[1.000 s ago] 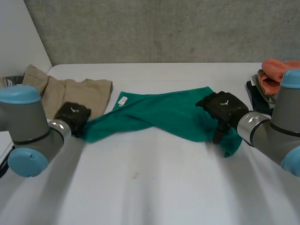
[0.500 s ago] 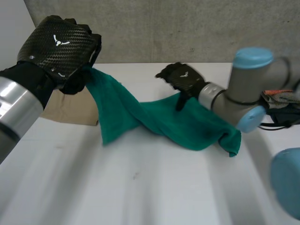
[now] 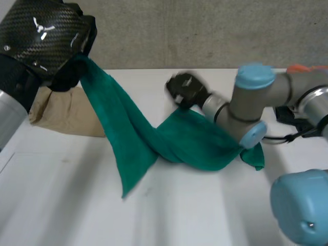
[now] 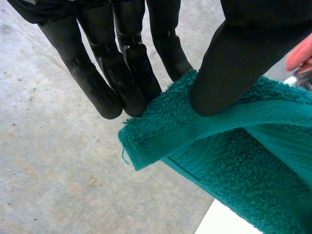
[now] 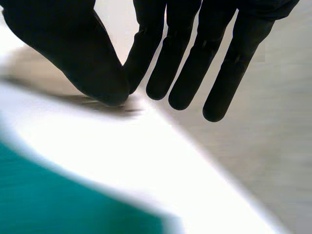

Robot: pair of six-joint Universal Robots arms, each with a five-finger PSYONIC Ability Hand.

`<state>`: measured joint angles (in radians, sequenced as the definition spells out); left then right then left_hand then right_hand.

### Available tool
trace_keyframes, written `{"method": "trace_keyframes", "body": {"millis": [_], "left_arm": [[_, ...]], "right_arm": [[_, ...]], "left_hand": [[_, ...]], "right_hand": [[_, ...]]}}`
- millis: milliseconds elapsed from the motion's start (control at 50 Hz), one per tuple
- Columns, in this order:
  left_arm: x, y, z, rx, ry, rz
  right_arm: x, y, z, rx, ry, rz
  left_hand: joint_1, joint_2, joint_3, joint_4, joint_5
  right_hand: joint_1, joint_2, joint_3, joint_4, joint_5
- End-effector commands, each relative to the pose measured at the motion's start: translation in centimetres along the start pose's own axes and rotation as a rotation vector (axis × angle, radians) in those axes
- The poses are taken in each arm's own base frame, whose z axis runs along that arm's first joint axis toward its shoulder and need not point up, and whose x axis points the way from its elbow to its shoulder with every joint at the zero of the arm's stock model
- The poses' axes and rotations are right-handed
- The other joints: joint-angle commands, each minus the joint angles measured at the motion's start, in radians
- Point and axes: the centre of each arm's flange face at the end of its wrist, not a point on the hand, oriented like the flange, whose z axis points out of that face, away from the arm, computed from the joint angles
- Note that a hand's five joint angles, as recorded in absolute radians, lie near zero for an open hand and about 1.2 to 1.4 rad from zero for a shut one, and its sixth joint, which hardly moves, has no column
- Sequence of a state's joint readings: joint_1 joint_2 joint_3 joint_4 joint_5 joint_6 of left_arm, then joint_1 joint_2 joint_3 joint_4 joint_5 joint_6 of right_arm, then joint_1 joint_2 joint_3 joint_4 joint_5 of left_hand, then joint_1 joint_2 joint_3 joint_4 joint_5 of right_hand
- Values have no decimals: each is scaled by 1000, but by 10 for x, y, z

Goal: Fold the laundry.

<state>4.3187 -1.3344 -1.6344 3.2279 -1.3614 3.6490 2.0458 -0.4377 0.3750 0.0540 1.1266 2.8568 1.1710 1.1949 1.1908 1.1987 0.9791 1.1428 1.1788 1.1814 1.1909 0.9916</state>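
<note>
Green towel (image 3: 189, 141), a fluffy terry cloth, stretches from high in the air down to a white table (image 3: 179, 215). The robot's left hand (image 3: 43, 38), black with a woven carbon look, is raised well above the table's left side and holds one corner of the towel. In the left wrist view, the thumb (image 4: 239, 63) presses the towel's hemmed corner (image 4: 161, 131) against the straight fingers (image 4: 122, 73), pinching it firmly. From that corner the cloth falls in a long slanted fold, with a pointed flap hanging toward the near part of the table, and the rest lies bunched in the table's middle and right, under the right arm. The right hand (image 3: 183, 89) sits at the towel's far edge, near the middle of the table. In the right wrist view, its fingers (image 5: 180, 63) are straight and spread, with the thumb (image 5: 97, 53) beside them, holding nothing, above bare table (image 5: 146, 146) with the towel (image 5: 58, 195) below the palm. A tan garment (image 3: 66, 118) lies on the far left of the table, behind the lifted cloth. An orange cloth (image 3: 307, 68) peeks in at the far right edge.
</note>
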Motion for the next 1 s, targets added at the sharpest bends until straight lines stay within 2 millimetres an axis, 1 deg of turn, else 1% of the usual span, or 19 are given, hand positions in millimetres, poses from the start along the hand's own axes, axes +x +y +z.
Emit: {"method": "trace_keyframes", "body": {"millis": [20,140,200,260,280,320,340,360,460,540,700,740,760,780,800,840,900,960,1000], "left_arm": [[-17,9,26,13,-68,20],[-20,39,54,-45,-113,20],[-17,57,62,-95,-116,14],[-8,74,63,-153,-88,-3],[-6,72,62,-149,-81,-3],[-3,54,56,-109,-63,-3],[-2,39,52,-76,-62,-8],[-3,32,50,-58,-65,-8],[-5,-13,32,60,-62,-17],[0,-33,17,100,-28,-35],[4,-39,5,95,1,-36],[3,-38,6,90,0,-35],[2,-36,7,85,-6,-33],[1,-35,8,81,-9,-32],[0,-33,9,79,-12,-29],[-3,-26,13,63,-25,-24],[-7,-19,19,44,-38,-20],[-14,-17,27,46,-59,-18],[-18,-17,30,48,-74,-15]], "right_arm": [[99,-66,-19,149,471,-63],[115,-76,-61,31,497,-86],[105,-68,-72,-6,421,-69],[77,-52,-72,-17,261,-29],[70,-49,-70,-17,221,-18],[45,-35,-62,-30,112,20],[30,-26,-59,-53,48,51],[22,-22,-56,-64,17,65],[-26,-1,-44,-129,-175,142],[-71,13,-40,-195,-360,216],[-127,19,-52,-312,-565,312],[-130,20,-52,-315,-573,317],[-129,20,-52,-312,-572,317],[-126,19,-49,-293,-561,306],[-122,18,-46,-278,-544,295],[-112,13,-40,-242,-507,279],[-77,0,-24,-160,-351,260],[-6,-28,-6,-9,24,189],[19,-43,-7,43,158,159]], "left_hand": [[225,201,205,198,243],[225,201,205,198,243],[225,201,205,198,243],[225,201,205,198,243],[225,201,205,198,243],[225,201,205,198,243],[225,201,205,198,243],[225,201,205,198,243],[225,201,205,198,243],[225,201,205,198,243],[225,201,205,198,243],[225,201,205,198,243],[225,201,205,198,243],[225,201,205,198,243],[225,201,205,198,243],[225,201,205,198,243],[225,201,205,198,243],[225,201,205,198,243],[225,201,205,198,243]], "right_hand": [[253,217,215,205,230],[253,217,215,205,230],[253,217,215,205,230],[253,217,215,205,230],[253,217,215,205,230],[-281,-317,-320,-329,-305],[-883,-919,-922,-931,-906],[-968,-1004,-1007,-1016,-992],[-968,-1004,-1007,-1016,-992],[-968,-1004,-1007,-1016,-992],[-968,-1004,-1007,-1016,-992],[-968,-1004,-1007,-1016,-992],[-742,-778,-780,-790,-765],[-13,-49,-51,-61,-36],[251,215,212,203,227],[253,217,215,205,230],[253,217,215,205,230],[253,217,215,205,230],[253,217,215,205,230]]}}
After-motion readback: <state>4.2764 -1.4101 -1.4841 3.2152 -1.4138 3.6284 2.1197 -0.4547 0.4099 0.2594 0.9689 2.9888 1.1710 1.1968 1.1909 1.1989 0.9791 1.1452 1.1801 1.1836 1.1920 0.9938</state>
